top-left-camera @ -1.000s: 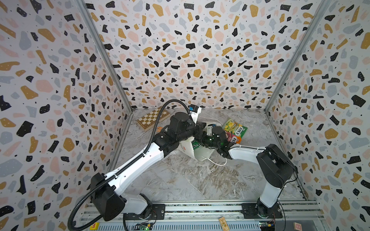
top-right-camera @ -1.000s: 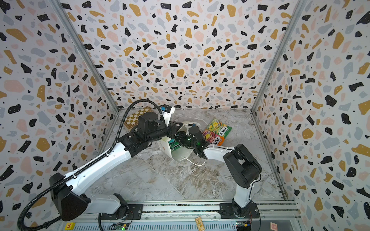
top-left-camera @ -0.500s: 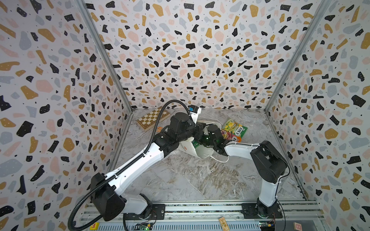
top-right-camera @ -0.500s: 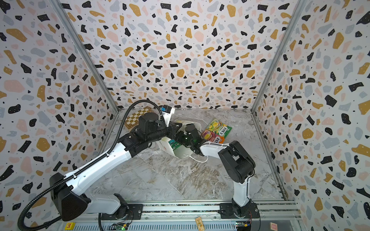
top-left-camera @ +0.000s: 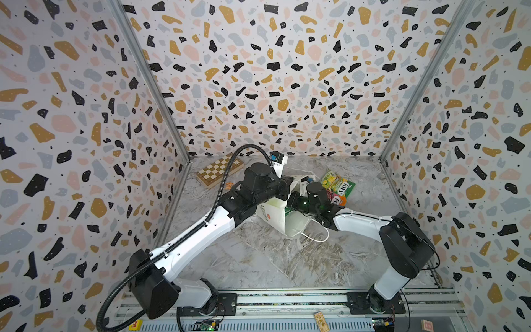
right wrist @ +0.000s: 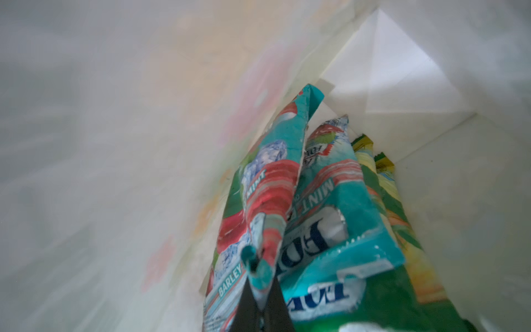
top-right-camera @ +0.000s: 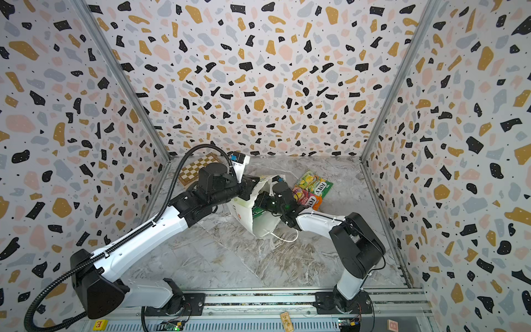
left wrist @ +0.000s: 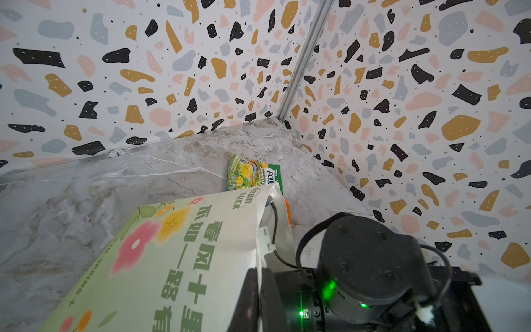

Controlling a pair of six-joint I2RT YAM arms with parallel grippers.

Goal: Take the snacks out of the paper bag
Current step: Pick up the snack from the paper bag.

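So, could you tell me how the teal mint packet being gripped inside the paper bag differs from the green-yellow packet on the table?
The teal mint packet sits inside the paper bag; the green-yellow packet lies on the table outside it. The right gripper has its jaws shut on the teal packet's corner; the green-yellow packet is held by neither arm. The teal one reads MINT; the green-yellow one shows fruit. Both are flat and glossy.

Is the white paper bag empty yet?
Not empty. Inside the paper bag, the right wrist view shows several snacks, teal and green-yellow.
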